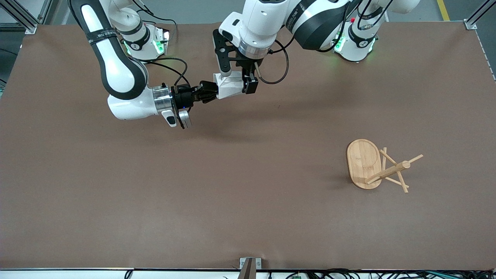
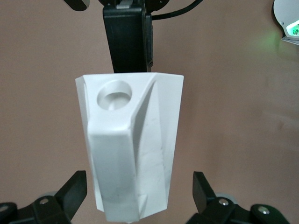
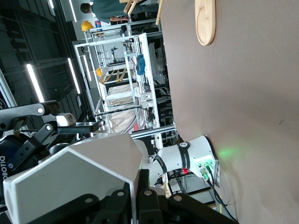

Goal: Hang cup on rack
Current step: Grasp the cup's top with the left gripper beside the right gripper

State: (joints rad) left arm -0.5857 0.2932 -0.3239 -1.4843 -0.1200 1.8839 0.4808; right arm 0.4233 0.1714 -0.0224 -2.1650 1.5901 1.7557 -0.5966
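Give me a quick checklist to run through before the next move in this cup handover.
1. Right gripper shut on the small white faceted cup: ok.
2. Left gripper gripping the cup: not ok; its fingers are open on either side, apart from the cup.
3. Round hole in the cup's handle tab unblocked: ok.
4. Cup held up over the brown table: ok.
5. Light wooden mug rack, toward the left arm's end, has bare pegs: ok.
6. Rack standing upright: ok.
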